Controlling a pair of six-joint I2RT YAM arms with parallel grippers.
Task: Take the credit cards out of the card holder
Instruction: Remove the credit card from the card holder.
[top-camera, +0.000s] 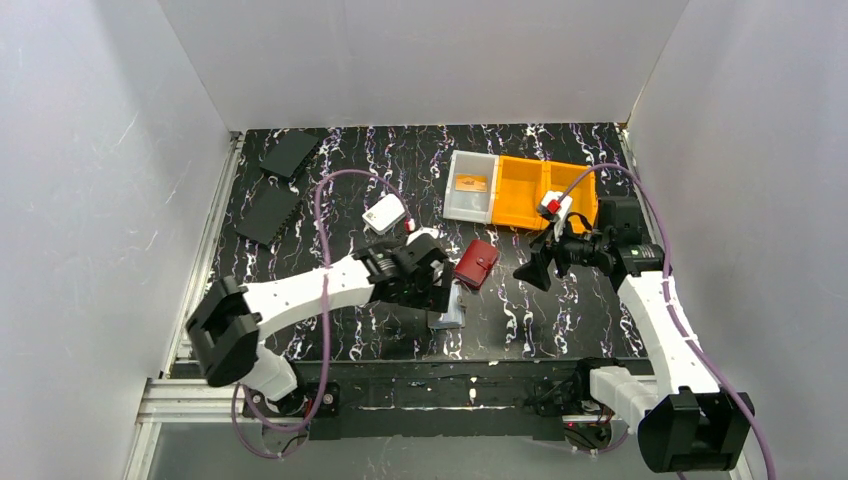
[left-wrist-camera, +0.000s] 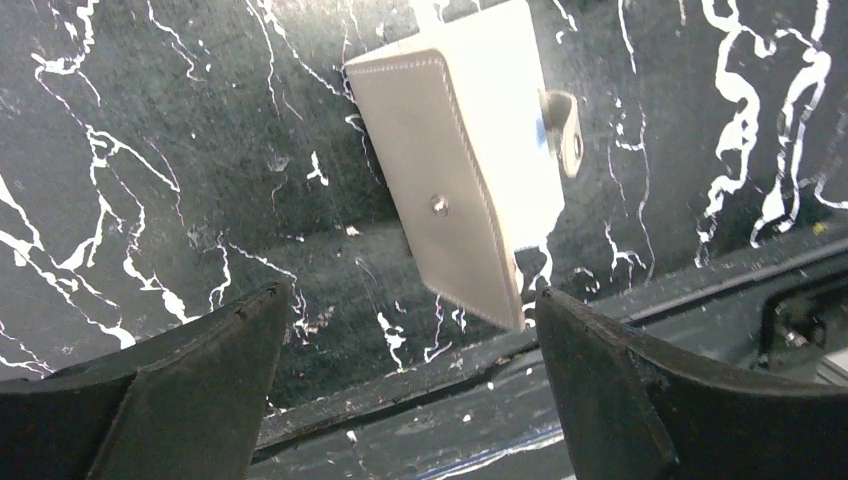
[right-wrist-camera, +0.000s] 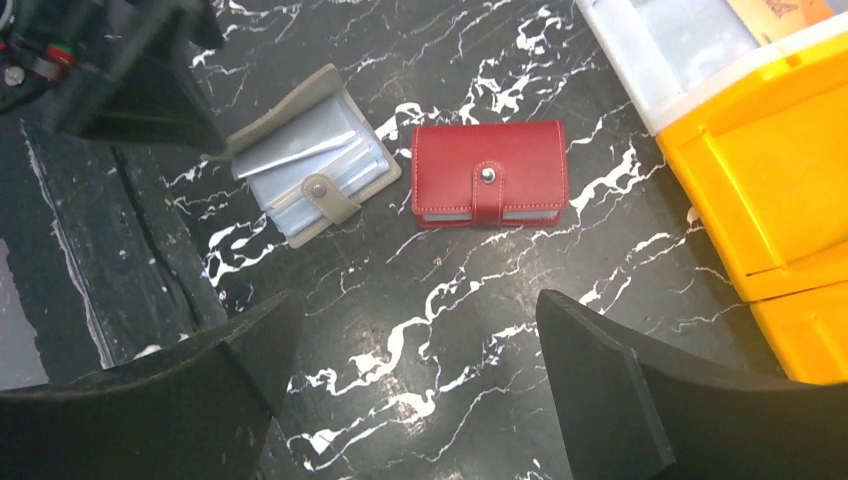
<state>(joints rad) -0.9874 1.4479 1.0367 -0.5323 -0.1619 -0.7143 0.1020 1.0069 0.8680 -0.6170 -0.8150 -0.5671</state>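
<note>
Black marble-look tabletop (top-camera: 560, 300) with white veining fills the floor of a white-walled booth, and all the work sits near its front edge.

The left gripper (left-wrist-camera: 408, 300) hangs with its fingers spread wide and nothing between them. The card holder (left-wrist-camera: 460, 170) lies just beyond their tips, close to the near edge of the table. The right gripper (right-wrist-camera: 420, 300) is likewise spread and empty, poised above bare table with the red wallet (right-wrist-camera: 490, 175) ahead of it. The card holder lies just beside that wallet, apart from it.

From the right wrist the card holder shows its cover lifted, with clear plastic sleeves exposed and its snap tab lying across them. A pale silvery card (right-wrist-camera: 297, 155) seems to lie slanted in the top sleeve. Further out, an orange-brown card (top-camera: 470, 183) rests in the clear bin (top-camera: 455, 205) beside the orange bin (top-camera: 535, 190), so one card looks to be out already. A small white box (top-camera: 384, 213) and two black panels (top-camera: 268, 213) lie further back on the left.

The holder looks light and floppy, so it will likely skate on the smooth top if tugged. One gripper should pin its cover or spine. The cards look thin, stiff and slick inside the plastic. The best hold is a pinch on an exposed edge, pulling along the sleeve's opening.
</note>
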